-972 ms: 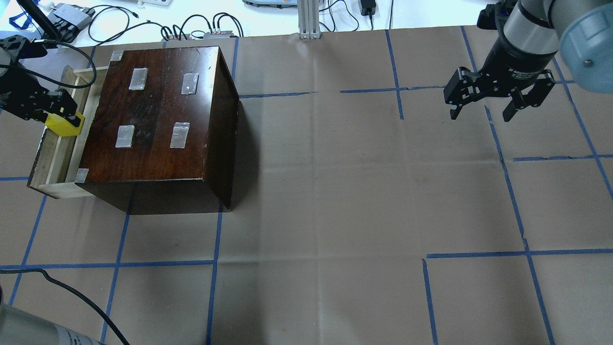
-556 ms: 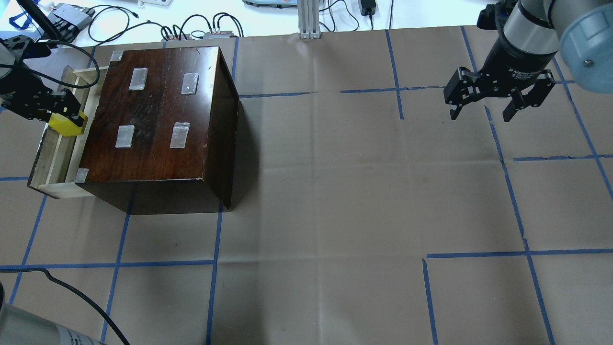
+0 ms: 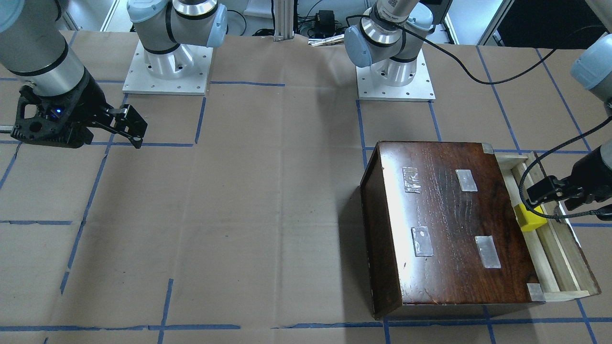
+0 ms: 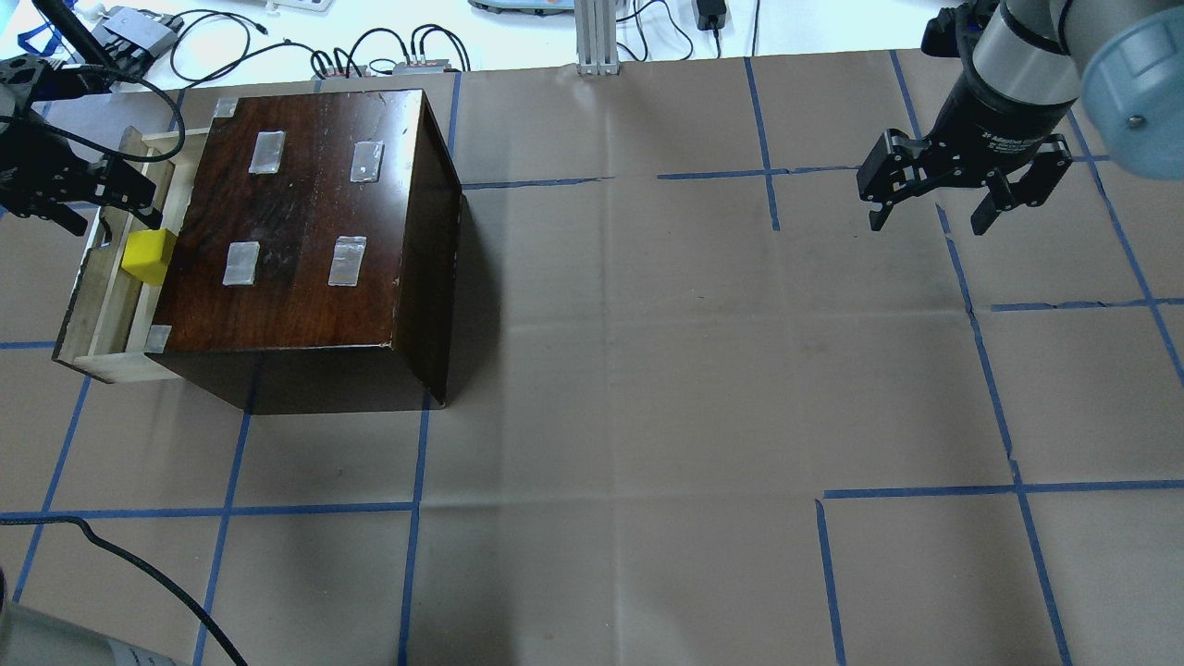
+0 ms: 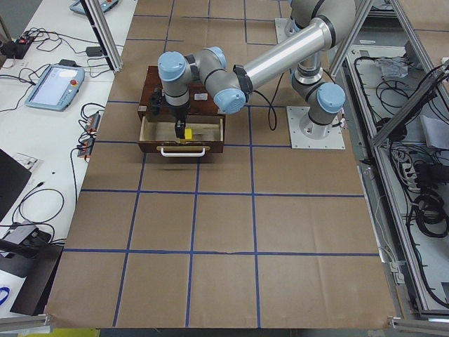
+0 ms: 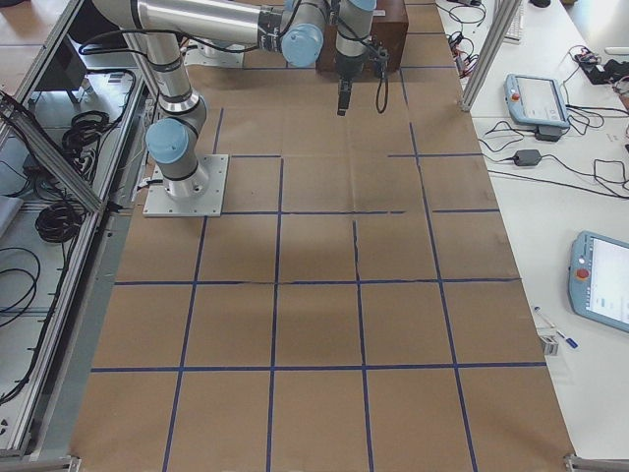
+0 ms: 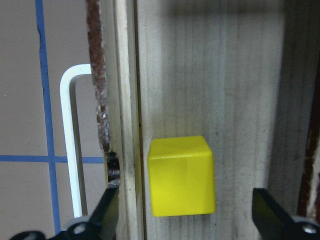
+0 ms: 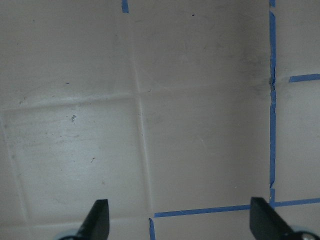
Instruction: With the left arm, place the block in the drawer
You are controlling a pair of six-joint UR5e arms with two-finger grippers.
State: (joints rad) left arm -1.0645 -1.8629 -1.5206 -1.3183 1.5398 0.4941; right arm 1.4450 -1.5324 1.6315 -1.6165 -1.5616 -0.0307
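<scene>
The block (image 7: 181, 176) lies on the floor of the open drawer (image 7: 240, 75), just beside its front wall, so the placing looks done; only drawing the arm away seems left. The left claw (image 4: 104, 215) hangs spread above it, gripping nothing, and the right claw (image 4: 928, 225) hangs spread over the table (image 4: 647, 370), well apart. The drawer's inner part is hidden under the dark box (image 4: 305, 231).

Left arm (image 5: 280, 60): stretched out, gripper (image 4: 104, 215) pointing down, jaws spread wide. Right arm (image 3: 43, 57): raised at its own side, gripper (image 4: 928, 222) downward, jaws apart.
</scene>
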